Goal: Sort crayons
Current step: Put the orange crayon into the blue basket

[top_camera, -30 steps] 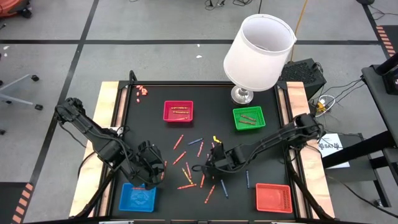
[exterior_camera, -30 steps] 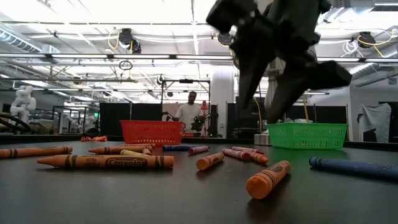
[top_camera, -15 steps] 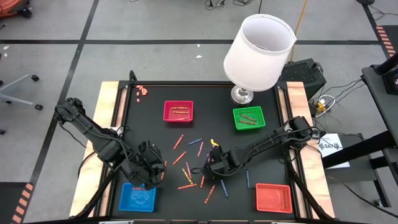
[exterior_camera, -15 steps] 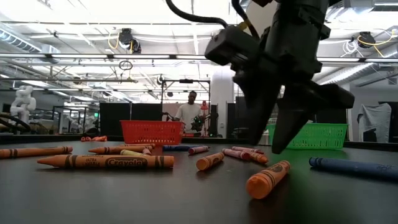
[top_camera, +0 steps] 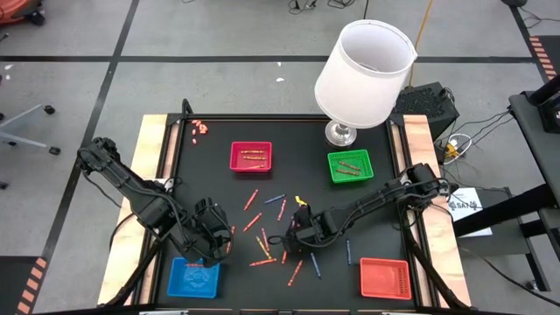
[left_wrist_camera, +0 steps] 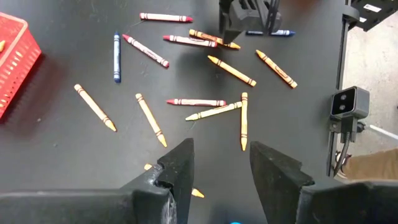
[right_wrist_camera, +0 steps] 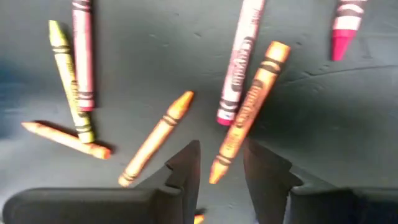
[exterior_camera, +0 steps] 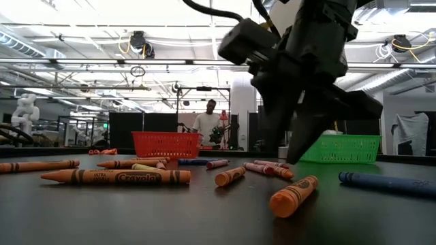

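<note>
Crayons [top_camera: 278, 229] lie scattered across the lower middle of the black desk [top_camera: 219, 188] in the high view, mostly orange and red with a few blue ones; some already lie in the pink tray [top_camera: 251, 157] and green tray [top_camera: 350, 166] higher in the frame. The right tool [top_camera: 294, 231] is down among the loose sticks at the centre of the scatter. Its wrist view shows the two dark fingers [right_wrist_camera: 184, 163] standing a little apart, with the tip of an orange crayon [right_wrist_camera: 249, 111] in the gap between them; nothing is gripped yet, as far as can be seen. The left tool [top_camera: 215, 238] hangs at the lower left of the scatter, above the blue tray [top_camera: 193, 278], jaws apart and holding nothing.

The crayons lie crowded and at angles, so closing here could well catch only the tip and flick the orange stick away, or drag the pink crayon [right_wrist_camera: 239, 59] touching it along.

The right fingertips do not touch the desk: the low view shows them just above it. The white lampshade [top_camera: 365, 74] covers part of the desk's far edge, and the red tray [top_camera: 385, 277] appears empty.
</note>
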`<state>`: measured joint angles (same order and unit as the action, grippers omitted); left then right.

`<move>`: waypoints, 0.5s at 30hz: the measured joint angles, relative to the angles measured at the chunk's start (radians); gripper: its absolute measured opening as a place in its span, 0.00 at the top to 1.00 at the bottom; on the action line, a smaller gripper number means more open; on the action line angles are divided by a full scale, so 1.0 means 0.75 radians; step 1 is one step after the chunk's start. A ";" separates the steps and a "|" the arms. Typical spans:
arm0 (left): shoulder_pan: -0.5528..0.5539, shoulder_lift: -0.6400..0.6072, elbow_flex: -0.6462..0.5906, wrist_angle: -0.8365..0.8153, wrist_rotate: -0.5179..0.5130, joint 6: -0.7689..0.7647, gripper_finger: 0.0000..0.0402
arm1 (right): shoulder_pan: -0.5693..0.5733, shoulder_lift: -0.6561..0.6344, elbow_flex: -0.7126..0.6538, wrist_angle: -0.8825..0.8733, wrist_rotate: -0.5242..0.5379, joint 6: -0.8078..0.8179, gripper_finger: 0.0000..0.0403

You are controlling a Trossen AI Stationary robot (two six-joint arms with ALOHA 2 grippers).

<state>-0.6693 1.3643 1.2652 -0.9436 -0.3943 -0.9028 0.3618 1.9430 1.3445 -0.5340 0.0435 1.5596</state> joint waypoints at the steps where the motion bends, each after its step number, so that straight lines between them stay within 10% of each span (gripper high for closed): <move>1: 0.000 0.000 0.000 0.000 0.000 -0.001 0.62 | 0.000 0.000 0.000 0.013 0.006 0.000 0.74; 15: 0.001 0.001 -0.001 -0.014 -0.002 0.009 0.62 | 0.007 0.051 0.002 -0.048 0.010 -0.050 0.74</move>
<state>-0.6685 1.3648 1.2647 -0.9543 -0.3958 -0.8957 0.3672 1.9816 1.3460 -0.5703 0.0513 1.5221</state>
